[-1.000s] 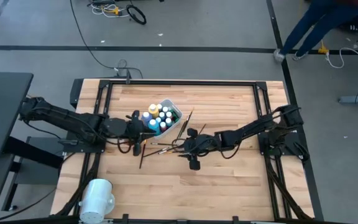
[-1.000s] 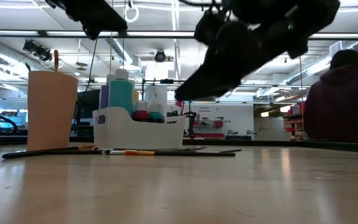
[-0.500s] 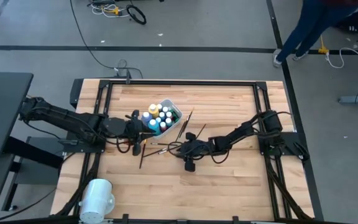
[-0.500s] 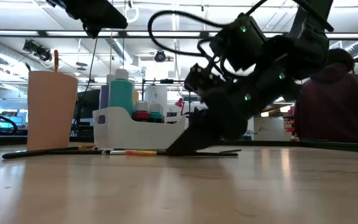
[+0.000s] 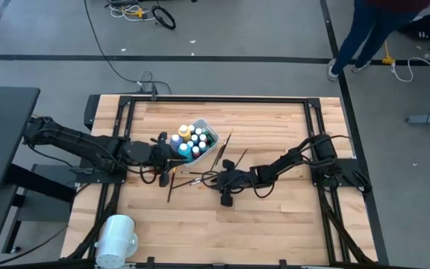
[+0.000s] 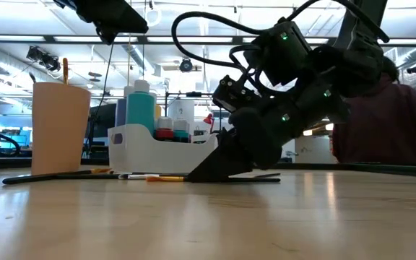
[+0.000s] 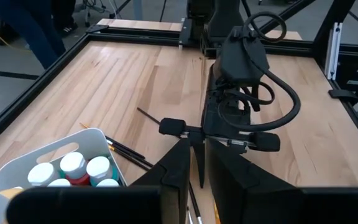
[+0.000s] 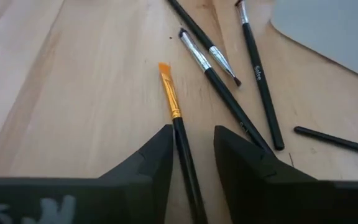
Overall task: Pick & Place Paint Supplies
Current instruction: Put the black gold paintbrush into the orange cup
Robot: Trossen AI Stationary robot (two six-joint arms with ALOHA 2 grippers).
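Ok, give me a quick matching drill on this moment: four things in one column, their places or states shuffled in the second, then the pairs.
Things:
1. orange-bristled dark-handled brush
2. white rectangular tub
3. large white cylinder
4. left gripper

Places or states:
A. at the table's near left corner
B. holds white-capped paint bottles
C. lying on the wood between the right gripper fingers
D. hovering beside the tub, above a brush

Pairs: 1-C, 2-B, 3-A, 4-D
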